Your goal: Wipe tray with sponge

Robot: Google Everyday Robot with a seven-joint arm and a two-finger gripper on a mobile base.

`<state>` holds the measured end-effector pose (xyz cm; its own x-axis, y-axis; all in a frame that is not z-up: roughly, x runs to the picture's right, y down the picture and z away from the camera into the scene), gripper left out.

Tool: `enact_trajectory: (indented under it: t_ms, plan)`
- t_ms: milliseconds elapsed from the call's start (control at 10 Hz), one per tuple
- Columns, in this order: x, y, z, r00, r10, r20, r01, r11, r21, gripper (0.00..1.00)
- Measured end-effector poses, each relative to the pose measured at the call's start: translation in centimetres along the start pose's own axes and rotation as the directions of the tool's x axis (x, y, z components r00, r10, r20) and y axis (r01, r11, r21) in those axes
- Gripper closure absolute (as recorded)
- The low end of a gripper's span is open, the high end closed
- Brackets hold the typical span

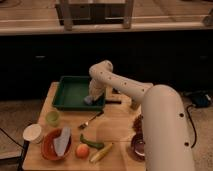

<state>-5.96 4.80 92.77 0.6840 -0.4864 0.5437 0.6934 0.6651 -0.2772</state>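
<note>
Wiping seems under way, with the gripper low at the sponge by the tray's right edge, its hold impossible to tell; next it likely needs a leftward sweep.

- The scene is dim, with a warm brownish cast; the wall behind the table is nearly black.
- Light comes from above: the white arm is brightest along its top and dark underneath.
- The gripper, low at the front right corner of the tray, sits in the arm's shade.
- A pale ledge beyond the table's far edge is the brightest band.
- No hard glare shows, and the shadows on the table are soft.
</note>
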Motion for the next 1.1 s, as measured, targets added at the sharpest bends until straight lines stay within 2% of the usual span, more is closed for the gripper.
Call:
enact_trajectory:
  t_ms: [200, 600, 1100]
  plan:
    - [0.8, -1.1, -0.1, 1.000, 0.006, -0.008, -0.006, 1.000, -0.001, 1.00]
    - [-0.4, -5.0, 0.4, 0.998, -0.055, -0.004, 0.055, 0.998, -0.007, 1.00]
    - [-0.2, -4.6, 0.5, 0.999, -0.054, -0.004, 0.054, 0.998, -0.017, 1.00]
